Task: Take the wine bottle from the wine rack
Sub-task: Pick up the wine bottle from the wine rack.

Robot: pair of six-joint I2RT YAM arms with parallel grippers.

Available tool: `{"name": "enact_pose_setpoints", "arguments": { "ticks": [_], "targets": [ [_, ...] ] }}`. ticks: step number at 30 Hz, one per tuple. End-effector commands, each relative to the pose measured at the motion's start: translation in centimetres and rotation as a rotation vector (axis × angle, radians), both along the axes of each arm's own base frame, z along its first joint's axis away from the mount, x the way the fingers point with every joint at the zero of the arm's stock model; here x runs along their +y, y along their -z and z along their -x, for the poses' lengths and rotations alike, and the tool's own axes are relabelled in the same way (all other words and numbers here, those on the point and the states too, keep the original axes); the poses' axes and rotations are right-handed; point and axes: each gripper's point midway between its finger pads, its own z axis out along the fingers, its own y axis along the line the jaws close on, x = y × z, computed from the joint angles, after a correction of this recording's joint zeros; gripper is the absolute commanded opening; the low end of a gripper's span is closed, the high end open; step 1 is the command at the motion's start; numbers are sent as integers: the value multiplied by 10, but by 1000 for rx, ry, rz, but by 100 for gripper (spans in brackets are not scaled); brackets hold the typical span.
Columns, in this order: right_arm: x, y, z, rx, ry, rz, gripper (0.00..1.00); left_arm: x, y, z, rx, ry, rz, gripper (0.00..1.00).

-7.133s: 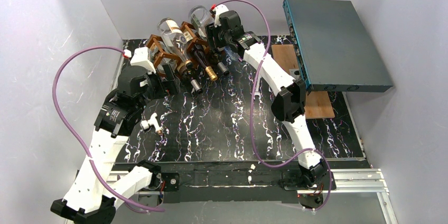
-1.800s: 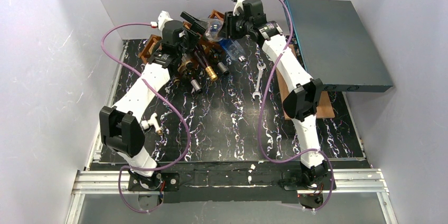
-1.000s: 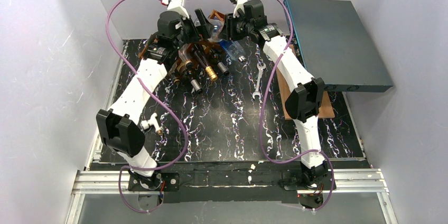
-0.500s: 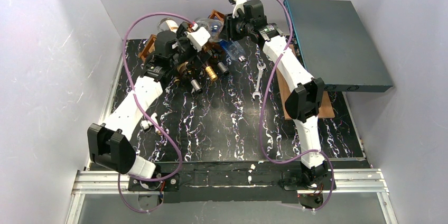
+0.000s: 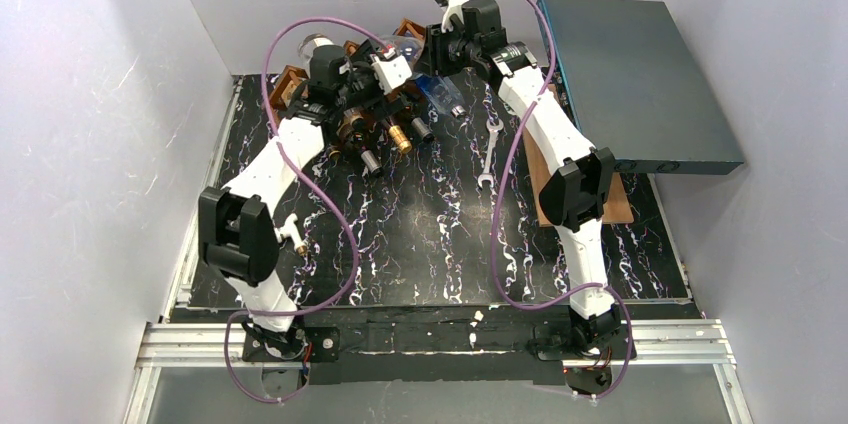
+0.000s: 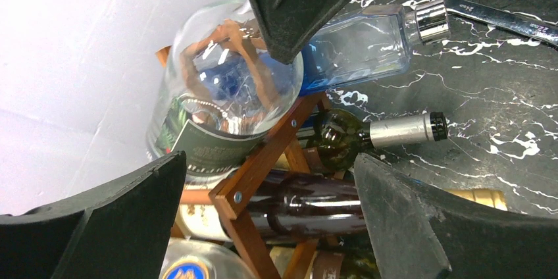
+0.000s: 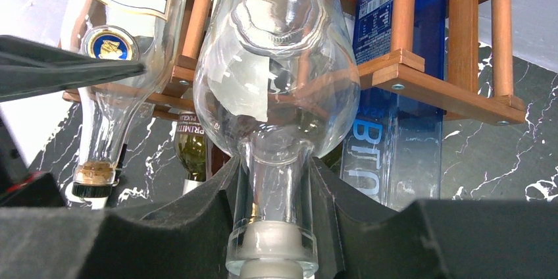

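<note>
On the black marbled table point(image 5: 430, 234), the wine rack point(image 7: 421, 75) stands at the far edge. The right gripper point(image 7: 276, 206) clamps the neck of the clear wine bottle point(image 7: 279, 75) at the rack's top. The left gripper point(image 6: 266, 167) hangs by the bottle's base, fingers spread wide.

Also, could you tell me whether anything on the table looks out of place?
A combination spanner lies loose on the table, right of the wine rack; a tool seems odd here.
</note>
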Motion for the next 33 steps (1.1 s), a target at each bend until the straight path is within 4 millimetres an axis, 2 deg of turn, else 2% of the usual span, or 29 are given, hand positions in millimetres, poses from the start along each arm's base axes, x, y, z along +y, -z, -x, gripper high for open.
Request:
{"name": "enact_pose_setpoints", "arguments": {
  "ticks": [1,10,17,23,33],
  "targets": [
    [10,-104,7,-227,-58,-178,1,-13,-34,-7,-86,88,32,98],
    [16,-99,8,-198,-85,-198,1,-19,-19,-27,-87,111,9,98],
    [19,-96,11,-185,-105,-206,1,-21,-16,-47,-131,106,-6,98],
    [22,-96,15,-174,-128,-222,3,-26,-12,-55,-133,115,-1,98],
    [27,-91,17,-167,-150,-223,18,-31,1,-58,-109,123,0,83]
  ]
}}
